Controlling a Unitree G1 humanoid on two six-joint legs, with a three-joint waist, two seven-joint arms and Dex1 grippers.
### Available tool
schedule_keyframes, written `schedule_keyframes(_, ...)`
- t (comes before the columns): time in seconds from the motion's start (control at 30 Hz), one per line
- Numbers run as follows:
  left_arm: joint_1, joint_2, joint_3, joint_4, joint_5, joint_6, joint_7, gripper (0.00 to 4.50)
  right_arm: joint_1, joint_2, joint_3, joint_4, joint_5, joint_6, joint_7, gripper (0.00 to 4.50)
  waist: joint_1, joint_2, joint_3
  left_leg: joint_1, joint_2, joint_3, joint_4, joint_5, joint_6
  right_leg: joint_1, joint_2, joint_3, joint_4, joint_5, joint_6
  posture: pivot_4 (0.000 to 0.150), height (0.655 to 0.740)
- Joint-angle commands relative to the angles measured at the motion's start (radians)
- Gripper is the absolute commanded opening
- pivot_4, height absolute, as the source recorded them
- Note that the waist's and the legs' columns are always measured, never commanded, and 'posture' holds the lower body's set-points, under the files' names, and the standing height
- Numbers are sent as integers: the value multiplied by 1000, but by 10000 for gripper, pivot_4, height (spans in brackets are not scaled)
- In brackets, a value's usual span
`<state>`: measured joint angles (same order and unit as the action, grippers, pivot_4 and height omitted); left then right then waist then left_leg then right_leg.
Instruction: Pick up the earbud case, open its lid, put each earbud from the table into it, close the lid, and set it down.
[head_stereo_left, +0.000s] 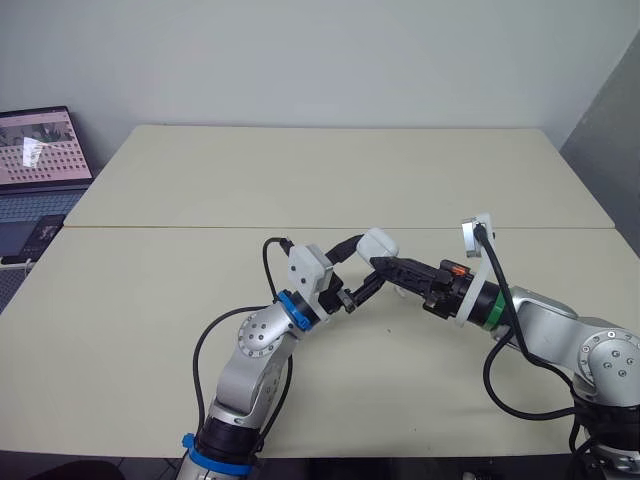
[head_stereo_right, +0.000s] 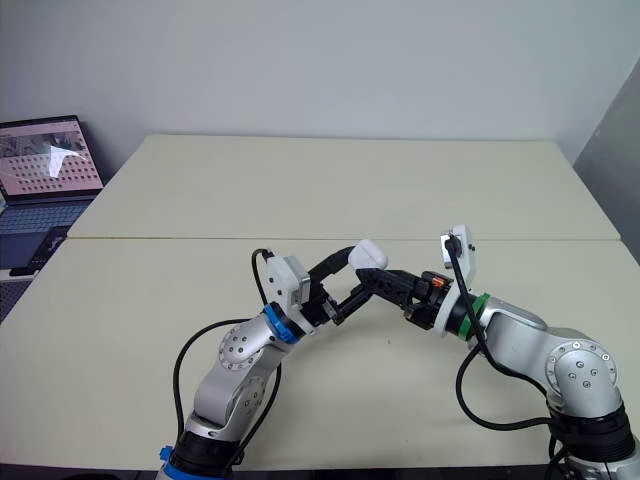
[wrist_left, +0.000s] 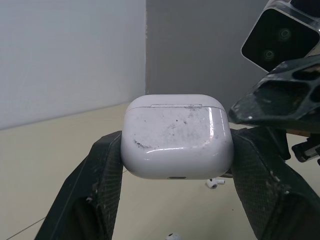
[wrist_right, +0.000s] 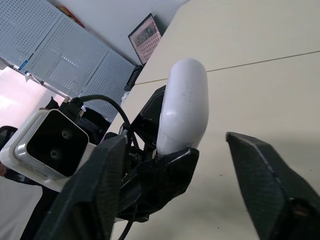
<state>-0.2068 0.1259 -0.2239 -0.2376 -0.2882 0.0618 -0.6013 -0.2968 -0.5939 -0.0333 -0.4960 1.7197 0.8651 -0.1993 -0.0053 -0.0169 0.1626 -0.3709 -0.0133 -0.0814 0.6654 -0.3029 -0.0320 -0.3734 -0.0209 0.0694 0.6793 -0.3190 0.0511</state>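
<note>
Left claw (wrist_left: 178, 141) is clamped on the glossy white rounded earbud case (head_stereo_left: 378, 243); lid's shut, and I've got it held up off the pale beige counter (head_stereo_left: 300, 170), about mid-view; right claw (wrist_right: 177, 142) sits at the case's 3 o'clock with fingers apart, just beside it; small white earbud (wrist_left: 214, 183) lies on the counter; open laptop (head_stereo_left: 40, 150) at 10 o'clock.

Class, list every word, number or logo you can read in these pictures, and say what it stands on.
No text can be read.
laptop screen: a grid of small marks, too small to read.
earbud case: dark scuffs, but no lettering or logo on the face that shows.
</note>
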Motion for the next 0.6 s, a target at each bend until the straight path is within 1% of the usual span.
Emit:
schedule_keyframes(0.03, -11, 3, -6, -43, -2, -8, -2, 27842, -28, 7, -10, -18, 35, -28, -9, 21277, 0, 0, 0, 0, 0, 0, 0, 0, 0, 0, 0, 0, 0, 0, 0, 1500, 7400)
schedule_keyframes(0.1, -12, 5, -8, -39, -2, -12, -3, 27842, -31, 11, -11, -14, 43, -34, -16, 13863, 0, 0, 0, 0, 0, 0, 0, 0, 0, 0, 0, 0, 0, 0, 0, 1500, 7400)
schedule_keyframes(0.17, -12, 6, -8, -34, -2, -15, -4, 27842, -33, 10, -10, -14, 52, -38, -23, 7895, 0, 0, 0, 0, 0, 0, 0, 0, 0, 0, 0, 0, 0, 0, 0, 1500, 7400)
schedule_keyframes(0.43, 1, 10, -6, -29, -8, -13, -12, 27842, -29, 6, -2, -19, 68, -39, -39, 7454, 0, 0, 0, -1, 0, 0, 0, 0, 0, 0, 0, 0, 0, 0, 0, 1500, 7400)
schedule_keyframes(0.53, 10, 18, -5, -32, -31, -2, -34, 27842, -30, 9, 2, -16, 70, -41, -42, 7454, 0, 0, 0, -1, 0, 0, 0, 0, 0, -1, 0, 0, 0, 0, 0, 1500, 7400)
schedule_keyframes(0.6, 14, 34, -11, -37, -34, -15, -58, 34959, -32, 14, 1, -15, 61, -48, -42, 7454, 0, 0, 0, -1, 0, -1, 0, 0, 0, -1, 0, 0, 0, 0, 0, 1500, 7400)
